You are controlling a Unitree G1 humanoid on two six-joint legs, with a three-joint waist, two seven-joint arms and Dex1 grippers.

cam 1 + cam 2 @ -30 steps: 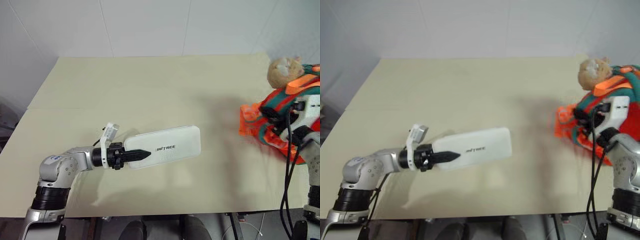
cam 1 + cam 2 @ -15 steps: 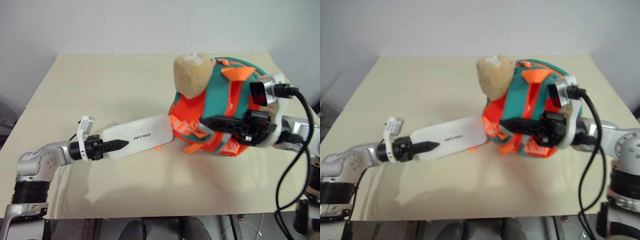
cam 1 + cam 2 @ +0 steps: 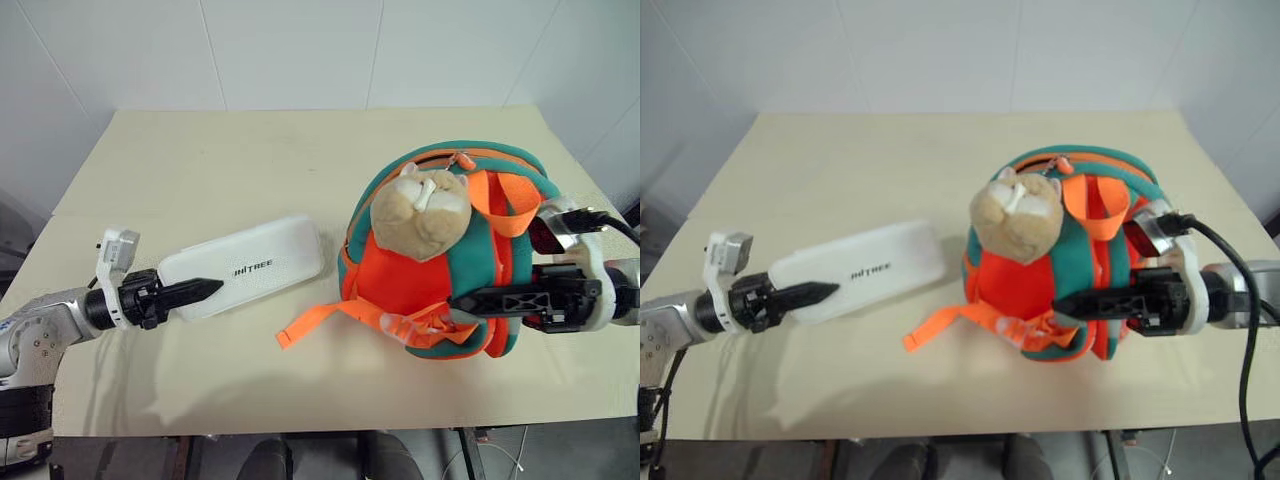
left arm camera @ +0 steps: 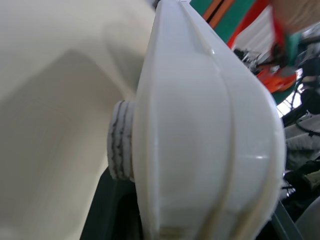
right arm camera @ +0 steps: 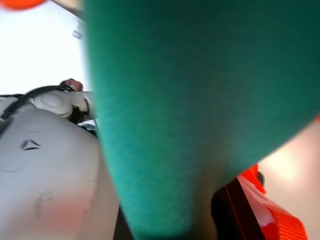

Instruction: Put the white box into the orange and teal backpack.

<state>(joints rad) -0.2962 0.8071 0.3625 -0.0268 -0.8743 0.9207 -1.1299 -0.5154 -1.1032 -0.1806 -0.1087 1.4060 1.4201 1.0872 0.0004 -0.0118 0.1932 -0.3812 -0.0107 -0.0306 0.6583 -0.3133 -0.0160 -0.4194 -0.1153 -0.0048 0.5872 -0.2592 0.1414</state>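
I see one support surface: a pale beige table (image 3: 250,160) set against a white wall. The orange and teal backpack (image 3: 440,290) appears to rest on its right half, though I cannot confirm contact. One orange webbing strap (image 3: 315,318) trails from it toward the table's middle.

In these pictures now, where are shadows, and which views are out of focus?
Left eye view: soft, even light; faint shadows on the table under the white box and the orange and teal backpack. Left wrist view: the box is very close, and the backpack behind it is blurred. Right wrist view: teal fabric, unfocused.
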